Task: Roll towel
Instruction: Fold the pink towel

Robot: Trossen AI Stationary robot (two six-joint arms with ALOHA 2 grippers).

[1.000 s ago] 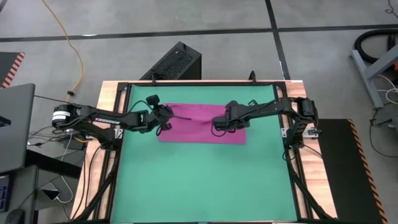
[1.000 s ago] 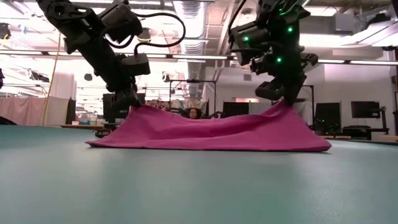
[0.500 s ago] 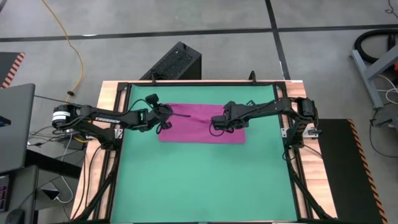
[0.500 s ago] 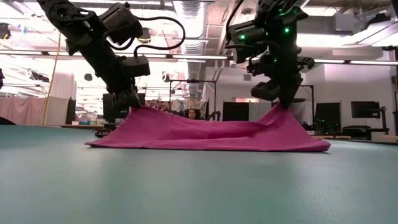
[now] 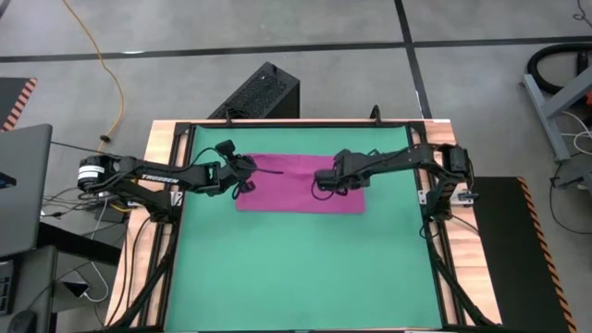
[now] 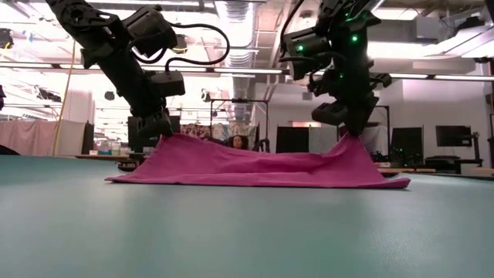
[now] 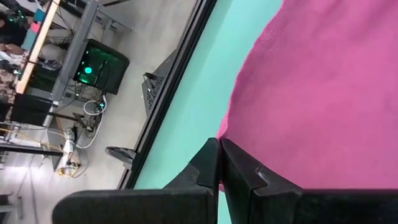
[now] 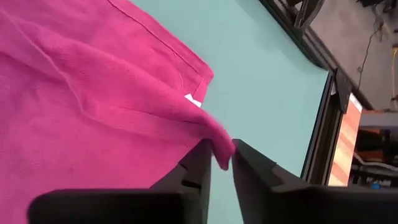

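The magenta towel [image 5: 296, 190] lies on the far half of the green mat [image 5: 305, 268], raised at both ends. My left gripper [image 6: 160, 133] is at its left end, shut on it. My right gripper [image 8: 222, 163] stands over the towel's right part [image 5: 324, 185], fingers slightly apart with a raised fold between them. A small white tag [image 8: 193, 99] shows at the towel's edge beside that fold. Between the two raised ends the cloth sags onto the mat [image 6: 255, 174]. My left gripper pinches the towel's left edge [image 7: 225, 134] between its two shut fingertips, slanting down from the table's left. That end is lifted off the mat and the cloth slopes down from it. My right gripper has a raised fold of the towel [image 8: 221, 149], near the tagged edge, between its parted fingers, which slant down from the right. The fold lies against the inner side of one finger [image 8: 202, 158] and still peaks up from the mat [image 6: 351, 140].
Black frame rails [image 5: 176, 222] run along the mat's sides. The near half of the mat is bare green. A black box [image 5: 264, 92] stands beyond the far edge and a laptop [image 5: 23, 185] to the left. A person [image 6: 241, 141] shows in the room behind.
The towel's raised right peak under my right gripper has sunk a little. The left end stays lifted as before.
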